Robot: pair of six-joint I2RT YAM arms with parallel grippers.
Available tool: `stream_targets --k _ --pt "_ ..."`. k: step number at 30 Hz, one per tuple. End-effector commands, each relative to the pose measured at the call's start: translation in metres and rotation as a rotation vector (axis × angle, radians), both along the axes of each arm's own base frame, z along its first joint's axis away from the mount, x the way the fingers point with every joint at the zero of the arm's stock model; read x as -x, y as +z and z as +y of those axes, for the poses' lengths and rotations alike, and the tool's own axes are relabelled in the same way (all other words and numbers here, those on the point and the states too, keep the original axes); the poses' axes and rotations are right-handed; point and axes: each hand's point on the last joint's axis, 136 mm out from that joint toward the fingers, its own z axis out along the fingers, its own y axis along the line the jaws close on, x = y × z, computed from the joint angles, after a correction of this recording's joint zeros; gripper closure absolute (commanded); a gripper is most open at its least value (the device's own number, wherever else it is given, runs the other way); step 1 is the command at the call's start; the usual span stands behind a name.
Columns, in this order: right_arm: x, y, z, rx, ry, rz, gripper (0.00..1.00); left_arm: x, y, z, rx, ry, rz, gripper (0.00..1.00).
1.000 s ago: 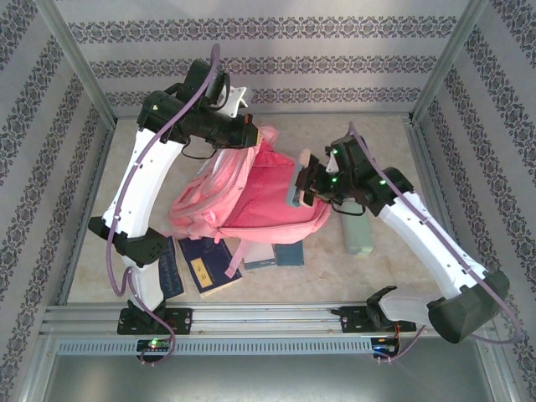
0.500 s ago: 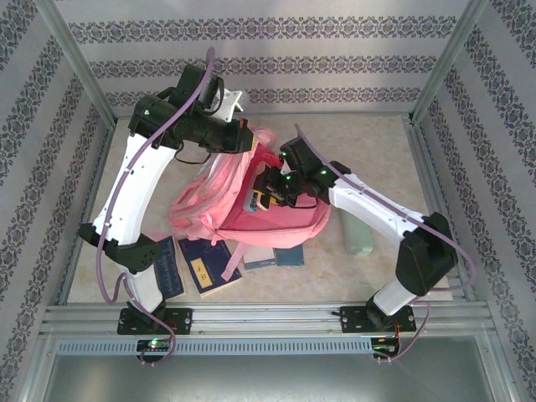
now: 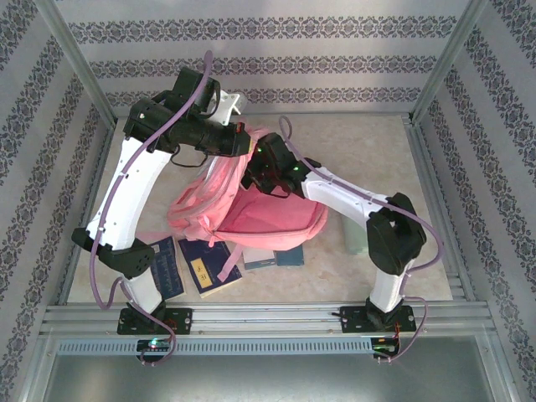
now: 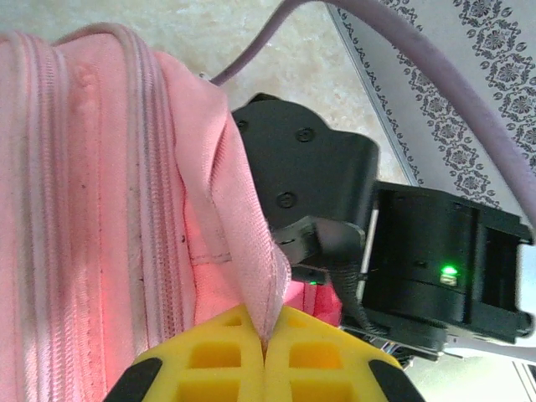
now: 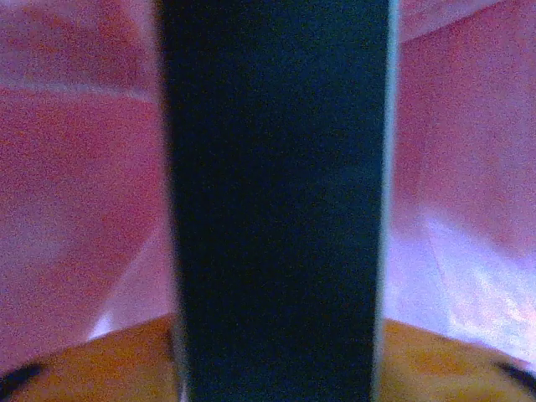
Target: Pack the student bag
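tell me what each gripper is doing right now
left gripper: shut on the edge of the student bag
right gripper: dark book between its fingers, gripped or not cannot be told

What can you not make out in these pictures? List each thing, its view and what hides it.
Right wrist view: dark flat thing in the right gripper, blurred; gripped or loose, unclear.
Top view: that gripper, hidden by its wrist inside the bag.
Top view: books, partly under the bag; titles too small.
Left wrist view: left gripper, cut off by bottom edge.
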Motion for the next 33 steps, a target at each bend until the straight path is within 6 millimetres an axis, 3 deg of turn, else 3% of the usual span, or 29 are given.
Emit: stream_targets --k 1,3,8,16,25,29,33 --pt "-0.018 0.024 0.018 -0.036 -0.034 -0.085 0.2 0.007 0.04 -0.009 0.095 -0.061 -0.136 1.0" --pt "-0.014 0.03 0.018 -0.014 -0.026 -0.118 0.15 0.004 0.039 -0.011 0.098 -0.063 -0.135 1.0" --pt "-0.008 0.035 -0.001 0.009 -0.004 -0.164 0.16 0.0 0.039 -0.012 0.101 -0.059 -0.136 1.0" --pt "0.026 0.061 -0.024 0.091 0.252 -0.295 0.22 -0.008 0.042 -0.005 0.096 -0.022 -0.151 1.0" --pt "0.076 0.068 -0.074 0.261 0.426 -0.384 0.49 -0.005 0.04 -0.005 0.116 -0.013 -0.141 1.0" --pt "0.095 0.063 -0.105 0.334 0.461 -0.316 0.52 -0.008 0.037 -0.004 0.176 0.033 -0.156 1.0" --pt "0.11 0.062 -0.148 0.504 0.45 -0.267 0.45 -0.014 0.034 0.007 0.215 0.098 -0.152 1.0"
